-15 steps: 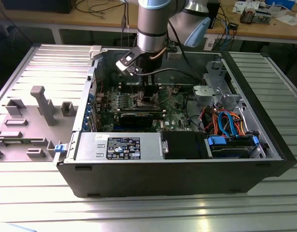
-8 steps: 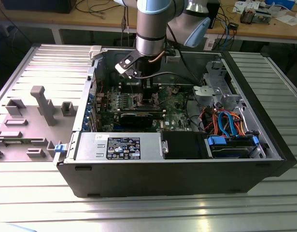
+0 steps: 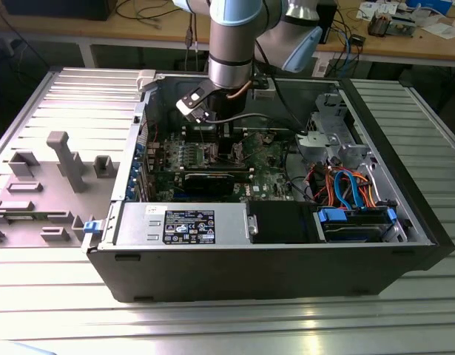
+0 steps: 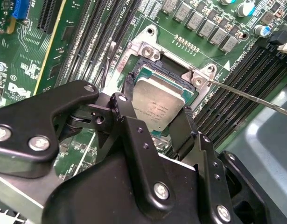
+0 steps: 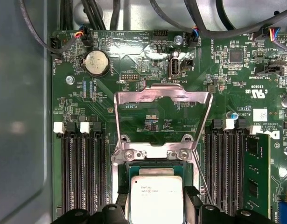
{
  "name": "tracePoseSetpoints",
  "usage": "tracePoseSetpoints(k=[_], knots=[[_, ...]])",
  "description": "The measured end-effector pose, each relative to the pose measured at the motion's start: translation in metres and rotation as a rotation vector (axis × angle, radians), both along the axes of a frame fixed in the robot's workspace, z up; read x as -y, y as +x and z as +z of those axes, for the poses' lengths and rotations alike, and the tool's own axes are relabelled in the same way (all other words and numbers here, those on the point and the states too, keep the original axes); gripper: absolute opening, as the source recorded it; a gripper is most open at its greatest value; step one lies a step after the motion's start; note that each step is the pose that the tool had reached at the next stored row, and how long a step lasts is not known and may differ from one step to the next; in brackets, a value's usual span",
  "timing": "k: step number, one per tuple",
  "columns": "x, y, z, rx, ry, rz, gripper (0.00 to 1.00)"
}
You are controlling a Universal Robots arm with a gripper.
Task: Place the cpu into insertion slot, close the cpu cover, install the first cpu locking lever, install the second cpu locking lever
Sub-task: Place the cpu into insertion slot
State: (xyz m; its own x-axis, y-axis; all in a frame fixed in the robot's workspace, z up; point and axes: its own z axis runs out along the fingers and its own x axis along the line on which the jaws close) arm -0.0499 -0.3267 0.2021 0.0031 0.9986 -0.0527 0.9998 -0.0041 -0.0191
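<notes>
My gripper [image 4: 156,102] has black jaws clamped on the dull silver square cpu [image 4: 159,109], slot [image 4: 171,65] half hidden beneath, thin cover [image 5: 163,94] raised

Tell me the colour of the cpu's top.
The cpu top is dull silver-grey, clearest in the second wrist view.

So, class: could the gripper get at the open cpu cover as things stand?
Probably not yet: the gripper is shut on the cpu above the insertion slot, so its fingers are busy, though nothing lies over the cpu cover.
</notes>
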Motion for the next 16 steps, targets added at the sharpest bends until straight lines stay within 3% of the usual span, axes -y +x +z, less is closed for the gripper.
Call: tracePoseSetpoints(k=[9, 10, 16], knots=[[-0.0001, 0.0, -0.002, 0.0, 0.0004, -0.004, 0.55], [-0.0001, 0.0, -0.0021, 0.0001, 0.0002, -0.004, 0.62], [0.0, 0.0008, -0.0021, 0.0, 0.0, -0.004, 0.62]])
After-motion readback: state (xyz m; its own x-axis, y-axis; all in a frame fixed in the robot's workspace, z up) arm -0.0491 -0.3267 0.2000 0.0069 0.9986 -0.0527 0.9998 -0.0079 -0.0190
